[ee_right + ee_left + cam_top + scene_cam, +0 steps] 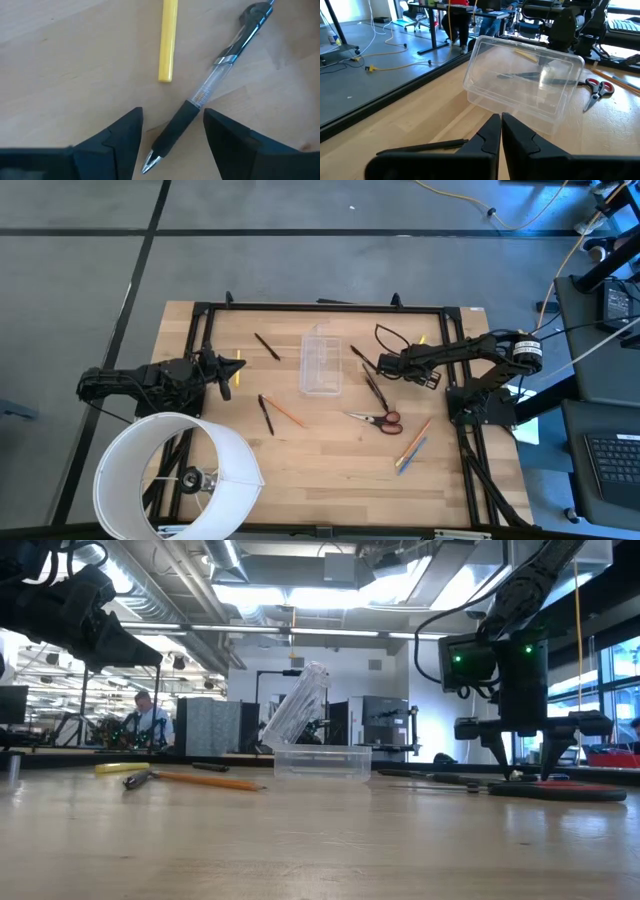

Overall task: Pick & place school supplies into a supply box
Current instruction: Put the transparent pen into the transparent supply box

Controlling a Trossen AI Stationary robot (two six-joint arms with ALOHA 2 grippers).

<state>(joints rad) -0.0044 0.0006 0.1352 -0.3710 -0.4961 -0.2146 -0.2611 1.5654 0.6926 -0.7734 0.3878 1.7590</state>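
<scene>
Nothing lies in the supply box [322,362] yet; right gripper [172,131] hangs open astride a black pen [210,85], left gripper [500,131] shut, empty.

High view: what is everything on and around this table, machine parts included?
Supply box: one, clear, lid open, table centre.
Black pens: about four, two on each side of the box.
Orange pencils: two, one left of the box, one far right.
Blue pencil: one, beside the right orange pencil.
Yellow sticks: two, one near each gripper.
Scissors: one, red handles, right of the box.
White cylinder: one, high view's lower left.
Left gripper: shut, left of the box.
Right gripper: open, astride a black-gripped pen.
</scene>
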